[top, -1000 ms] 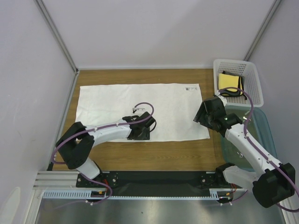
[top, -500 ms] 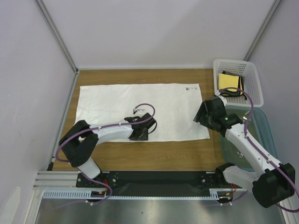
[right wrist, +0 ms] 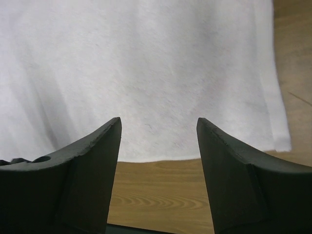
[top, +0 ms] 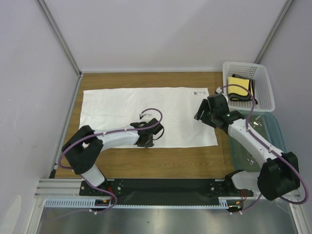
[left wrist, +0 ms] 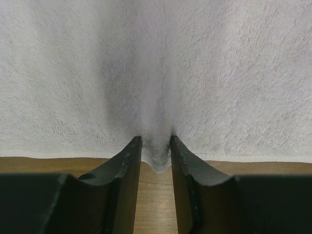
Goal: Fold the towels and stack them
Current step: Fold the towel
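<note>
From above, the large white towel (top: 122, 109) lies flat, a fluffy rectangle on the wooden desk (top: 195, 158). The yellow towel (top: 238, 87) sits in a perforated basket (top: 265, 97) to the white towel's right.

Left wrist: the left end effector (left wrist: 156, 156) pinches a bunched ridge of the white towel's near hem.

Right wrist: the right end effector (right wrist: 158, 131) hovers over the white towel's edge, fingers apart, holding nothing.

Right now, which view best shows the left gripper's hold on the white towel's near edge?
Left wrist: the left gripper pinches a puckered ridge of the white towel at its near hem. Top external shows only the gripper's back covering that edge. Right wrist shows the towel's right near corner, no pinch.
</note>
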Robot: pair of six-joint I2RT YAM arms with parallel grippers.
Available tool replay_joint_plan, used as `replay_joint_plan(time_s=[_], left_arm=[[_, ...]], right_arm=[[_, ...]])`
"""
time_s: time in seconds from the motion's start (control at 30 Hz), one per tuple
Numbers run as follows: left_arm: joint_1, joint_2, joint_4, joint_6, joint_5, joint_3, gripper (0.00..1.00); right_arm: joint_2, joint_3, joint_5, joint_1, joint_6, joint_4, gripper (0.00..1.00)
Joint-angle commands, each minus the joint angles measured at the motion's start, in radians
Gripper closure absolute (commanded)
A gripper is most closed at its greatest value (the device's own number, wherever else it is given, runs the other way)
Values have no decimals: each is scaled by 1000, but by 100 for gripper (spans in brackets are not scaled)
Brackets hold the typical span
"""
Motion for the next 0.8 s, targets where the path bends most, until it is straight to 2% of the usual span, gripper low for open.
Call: replay_joint_plan(time_s=[0.0,0.07,0.3,0.47,0.77], left_arm=[[-14,0,-34,16,-3,-3,65],[-15,-2,-33,18,3,-7,72],[-24,-49,-14,10,20,-85,74],[-38,-118,30,4,55,-168,84],[-57,-230,99,-51,101,-341,87]], right_arm=[[61,76,-31,14,-33,153,32],[104,128,-42,17,-43,194,31],[409,327,-83,84,-86,300,29],[623,496,-140,150,-110,349,28],[943,832,-180,242,-96,351,27]])
